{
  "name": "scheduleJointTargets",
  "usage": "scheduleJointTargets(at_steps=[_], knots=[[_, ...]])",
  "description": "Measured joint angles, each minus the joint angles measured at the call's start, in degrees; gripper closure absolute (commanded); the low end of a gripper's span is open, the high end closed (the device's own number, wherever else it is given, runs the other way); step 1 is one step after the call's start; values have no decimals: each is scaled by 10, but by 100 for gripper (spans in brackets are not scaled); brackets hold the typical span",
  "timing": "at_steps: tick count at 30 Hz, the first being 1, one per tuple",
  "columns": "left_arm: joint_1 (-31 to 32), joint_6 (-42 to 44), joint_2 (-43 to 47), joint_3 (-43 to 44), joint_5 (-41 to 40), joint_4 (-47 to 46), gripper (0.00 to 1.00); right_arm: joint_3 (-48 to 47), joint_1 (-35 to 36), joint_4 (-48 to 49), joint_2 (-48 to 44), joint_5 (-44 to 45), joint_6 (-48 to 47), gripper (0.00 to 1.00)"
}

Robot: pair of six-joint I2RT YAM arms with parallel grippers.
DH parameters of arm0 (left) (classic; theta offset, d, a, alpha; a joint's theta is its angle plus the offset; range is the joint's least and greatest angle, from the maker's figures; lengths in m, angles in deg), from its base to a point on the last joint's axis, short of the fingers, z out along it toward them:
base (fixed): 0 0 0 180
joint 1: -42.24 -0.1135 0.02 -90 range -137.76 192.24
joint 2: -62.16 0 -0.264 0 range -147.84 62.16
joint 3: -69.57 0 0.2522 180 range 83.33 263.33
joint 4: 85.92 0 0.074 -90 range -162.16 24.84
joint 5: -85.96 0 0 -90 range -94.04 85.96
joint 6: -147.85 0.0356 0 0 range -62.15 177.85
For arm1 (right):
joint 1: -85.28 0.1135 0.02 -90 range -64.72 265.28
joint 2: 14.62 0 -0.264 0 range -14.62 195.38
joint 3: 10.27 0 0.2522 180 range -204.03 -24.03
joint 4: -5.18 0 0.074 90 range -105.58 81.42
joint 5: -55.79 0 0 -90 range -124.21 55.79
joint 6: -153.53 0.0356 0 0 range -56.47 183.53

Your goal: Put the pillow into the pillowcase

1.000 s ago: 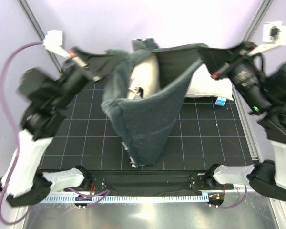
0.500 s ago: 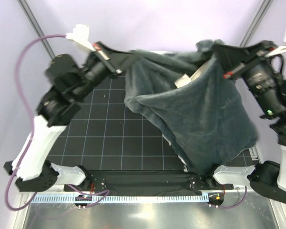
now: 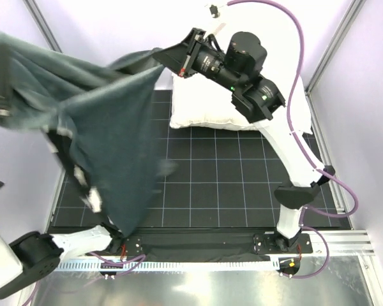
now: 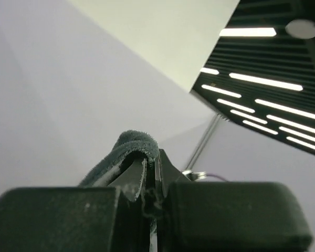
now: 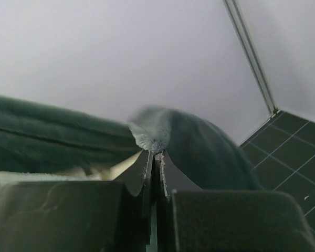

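The pillowcase [image 3: 108, 134] hangs in the air over the left of the table, dark grey face showing, with bits of white stripe along its left edge. My right gripper [image 3: 171, 60] is shut on its upper right corner; in the right wrist view the gripper [image 5: 155, 153] pinches the plush edge [image 5: 157, 128], and a cream strip [image 5: 113, 169] shows below the fabric. My left gripper [image 4: 151, 160] is shut on a fold of the grey fabric [image 4: 131, 143]; in the top view it is in front of the cloth at the far left, partly out of the picture. The bear-face pillow cannot be made out.
A plain white puffy pillow [image 3: 223, 111] lies at the back middle of the black gridded table [image 3: 242, 185]. The right arm [image 3: 287, 140] reaches from the near right across to the back. Metal frame posts stand at both back corners.
Both grippers have swung the pillowcase from the right side over to the left and high. The white pillow at the back is now uncovered.
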Motion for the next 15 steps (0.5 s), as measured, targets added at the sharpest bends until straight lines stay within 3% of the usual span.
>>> scheduleJointTargets(at_steps=[3, 6, 11, 15], knots=[[-4, 12, -39, 57, 47, -38, 99, 47, -34, 37, -4, -60, 50, 96], [-4, -26, -49, -12, 133, -110, 100, 216, -106, 99, -96, -105, 93, 96], [36, -89, -64, -302, 213, -300, 100, 527, -203, 162, -282, -122, 111, 96], [83, -110, -160, -497, 213, -381, 100, 747, -264, 176, -410, -120, 106, 95]])
